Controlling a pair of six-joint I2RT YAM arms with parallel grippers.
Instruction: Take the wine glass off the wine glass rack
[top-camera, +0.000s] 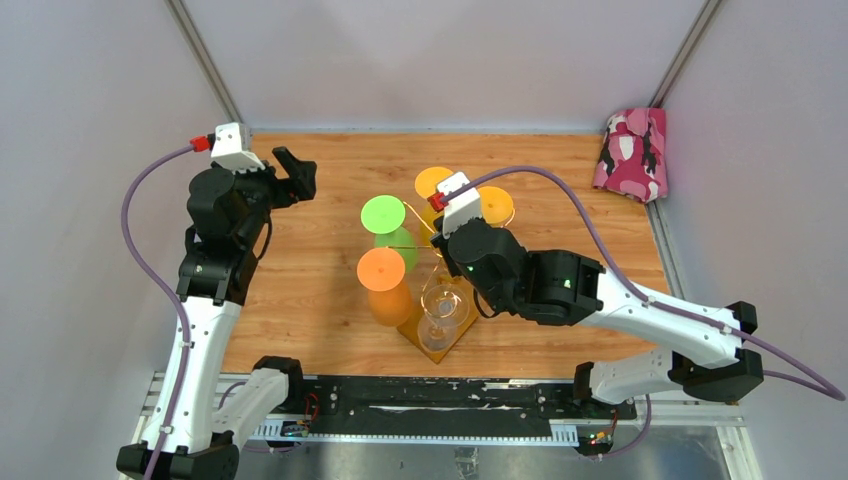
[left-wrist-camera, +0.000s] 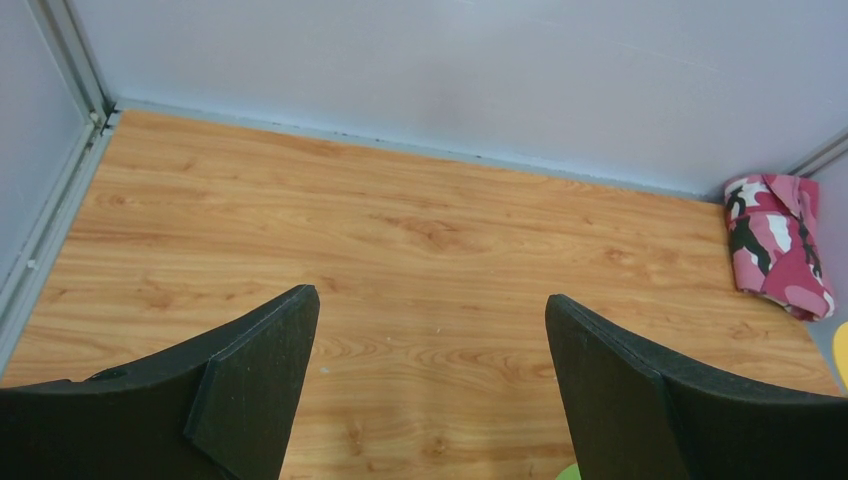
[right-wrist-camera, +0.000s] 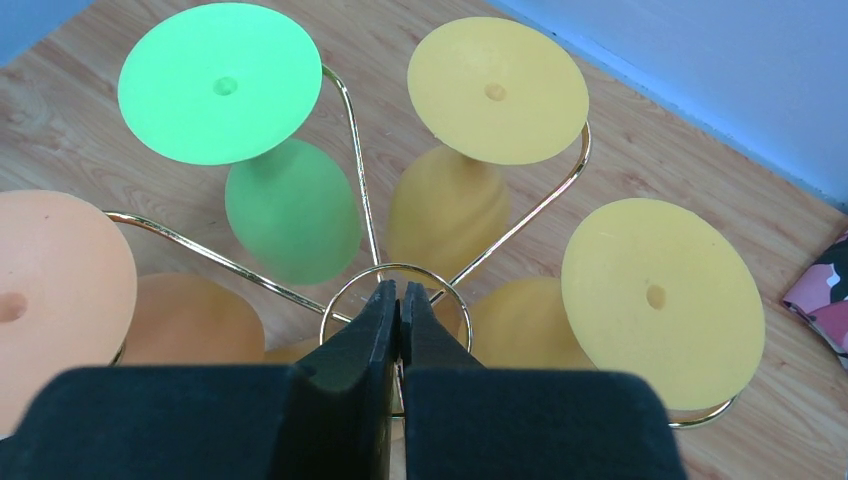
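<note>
From above, the wine glass rack (top-camera: 410, 330) stands near the middle of the wooden table (top-camera: 320, 300), its amber base turned cornerwise. Glasses hang upside down from its gold arms: a green glass (top-camera: 383, 215), an orange glass (top-camera: 380, 270), and two yellow glasses (top-camera: 434, 182) (top-camera: 495, 205) on the far side. A clear glass (top-camera: 440, 312) sits over the near end of the base. The right arm (top-camera: 560, 285) reaches in from the right, and its wrist covers the centre of the rack. The left gripper (top-camera: 295, 175) hangs well away at the far left, jaws spread. A pink camouflage cloth (top-camera: 632, 152) lies in the far right corner.

The left wrist view shows two black fingers (left-wrist-camera: 260, 370) wide apart over bare table, with nothing between them. The cloth (left-wrist-camera: 778, 243) is far off to the right.

In the right wrist view, the right gripper (right-wrist-camera: 400, 300) has its fingers pressed together, their tips at the gold ring (right-wrist-camera: 340, 300) at the rack's hub. It cannot be told whether any wire is caught between them. The feet of the glasses crowd around: green (right-wrist-camera: 220, 80) and one yellow (right-wrist-camera: 497, 88) beyond, orange (right-wrist-camera: 50, 300) to the left, the other yellow (right-wrist-camera: 660, 300) to the right.
</note>
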